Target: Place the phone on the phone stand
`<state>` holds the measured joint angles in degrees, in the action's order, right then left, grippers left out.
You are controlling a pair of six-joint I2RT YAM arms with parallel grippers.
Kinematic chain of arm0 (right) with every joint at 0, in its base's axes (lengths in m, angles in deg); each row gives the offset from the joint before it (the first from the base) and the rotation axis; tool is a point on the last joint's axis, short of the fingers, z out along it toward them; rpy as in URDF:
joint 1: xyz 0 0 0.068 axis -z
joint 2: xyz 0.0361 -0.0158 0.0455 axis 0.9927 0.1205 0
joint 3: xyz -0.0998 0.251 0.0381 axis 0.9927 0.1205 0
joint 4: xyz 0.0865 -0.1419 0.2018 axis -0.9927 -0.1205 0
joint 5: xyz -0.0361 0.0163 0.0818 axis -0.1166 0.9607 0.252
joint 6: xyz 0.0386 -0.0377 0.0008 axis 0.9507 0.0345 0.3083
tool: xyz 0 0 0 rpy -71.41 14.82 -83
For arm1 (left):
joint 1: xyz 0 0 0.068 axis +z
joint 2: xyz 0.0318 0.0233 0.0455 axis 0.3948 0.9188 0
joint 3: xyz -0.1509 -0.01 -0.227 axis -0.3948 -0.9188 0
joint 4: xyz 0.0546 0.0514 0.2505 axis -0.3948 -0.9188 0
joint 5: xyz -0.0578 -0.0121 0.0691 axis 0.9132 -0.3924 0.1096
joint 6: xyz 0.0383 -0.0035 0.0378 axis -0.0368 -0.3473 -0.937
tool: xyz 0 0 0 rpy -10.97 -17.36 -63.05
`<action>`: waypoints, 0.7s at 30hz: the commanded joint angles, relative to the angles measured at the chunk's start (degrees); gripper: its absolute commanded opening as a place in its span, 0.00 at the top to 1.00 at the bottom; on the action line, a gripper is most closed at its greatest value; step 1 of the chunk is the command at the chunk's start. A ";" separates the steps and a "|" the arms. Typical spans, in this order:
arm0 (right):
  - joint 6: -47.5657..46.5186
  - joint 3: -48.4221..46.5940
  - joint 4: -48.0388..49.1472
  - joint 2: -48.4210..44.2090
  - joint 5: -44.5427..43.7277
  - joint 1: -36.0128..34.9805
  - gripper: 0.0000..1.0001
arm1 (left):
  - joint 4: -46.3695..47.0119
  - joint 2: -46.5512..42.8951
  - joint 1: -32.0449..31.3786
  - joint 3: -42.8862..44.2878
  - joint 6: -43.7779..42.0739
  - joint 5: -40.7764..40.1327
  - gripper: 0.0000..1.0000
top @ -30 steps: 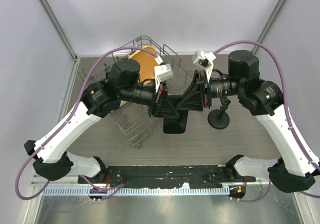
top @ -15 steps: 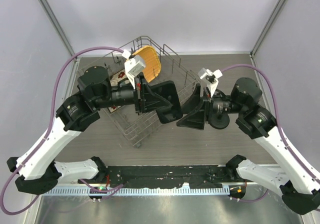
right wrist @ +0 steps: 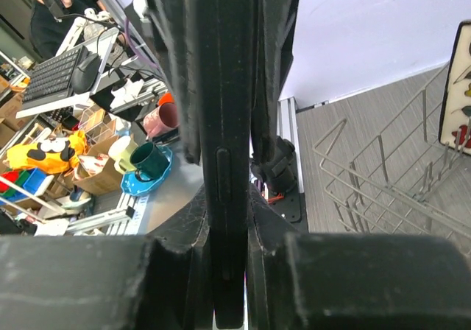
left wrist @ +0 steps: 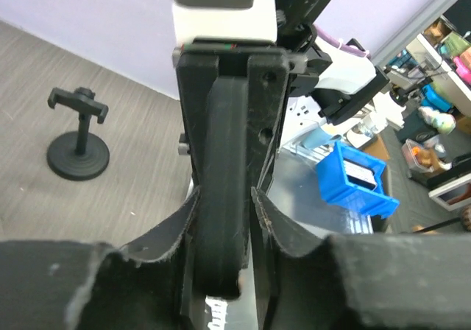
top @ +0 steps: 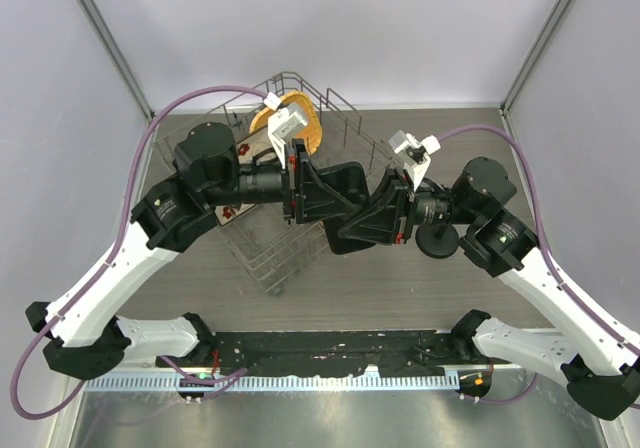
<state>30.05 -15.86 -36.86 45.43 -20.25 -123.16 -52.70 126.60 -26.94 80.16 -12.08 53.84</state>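
Observation:
The phone (top: 350, 180) is a flat black slab held in the air above the table's middle, between both arms. My left gripper (top: 335, 203) is opening around one end of it. My right gripper (top: 357, 230) is shut on the other end. The left wrist view shows the phone (left wrist: 224, 160) edge-on between my fingers (left wrist: 173, 223). In the right wrist view, the phone (right wrist: 224, 124) with its side button sits tight between the pads (right wrist: 268, 219). The phone stand (top: 438, 238) is upright on the table just right of the grippers, with nothing on it, and the phone stand (left wrist: 77, 149) also shows at the left in the left wrist view.
A wire dish rack (top: 262, 258) stands left of centre under my left arm, holding an orange plate (top: 297, 118) and a floral plate (top: 238, 151). From the right wrist, the rack (right wrist: 383, 175) and floral plate (right wrist: 460, 79) lie to the right. Cage posts frame the table.
Half a second ago the left gripper alone held the phone, with the right gripper apart and open. The right gripper has now moved left and shut on the phone.

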 commanded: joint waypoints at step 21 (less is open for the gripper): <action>-6.80 -3.24 -16.61 -1.08 -17.13 -1.67 0.51 | 0.73 -0.92 0.27 4.11 -2.38 -8.88 1.00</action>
<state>27.49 -14.76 -40.99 44.97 -22.39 -124.62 -53.02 128.44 -26.37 82.15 -13.58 54.71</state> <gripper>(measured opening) 0.270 0.201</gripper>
